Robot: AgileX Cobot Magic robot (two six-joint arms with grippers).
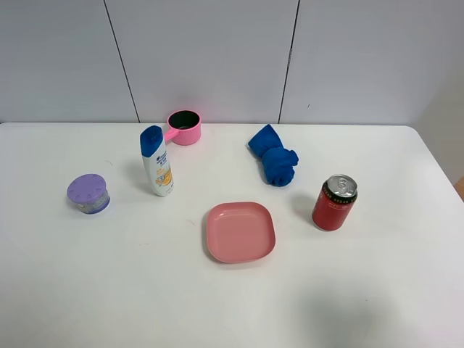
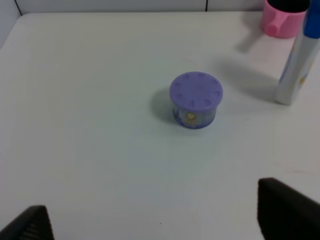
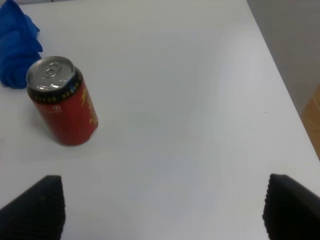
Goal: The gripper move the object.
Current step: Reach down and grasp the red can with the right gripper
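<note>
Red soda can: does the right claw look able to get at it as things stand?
Probably yes. The can stands upright on bare table ahead of the open right claw, nothing between; the blue cloth lies beyond it.

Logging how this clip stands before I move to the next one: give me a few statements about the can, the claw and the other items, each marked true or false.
1. The red can stands upright on the table, apart from the pink plate. True.
2. The right claw is shut on the can. False: it is open, and the can sits outside its fingers.
3. The shampoo bottle lies on its side. False: it stands upright.
4. The blue cloth lies on the table, not on the plate. True.
</note>
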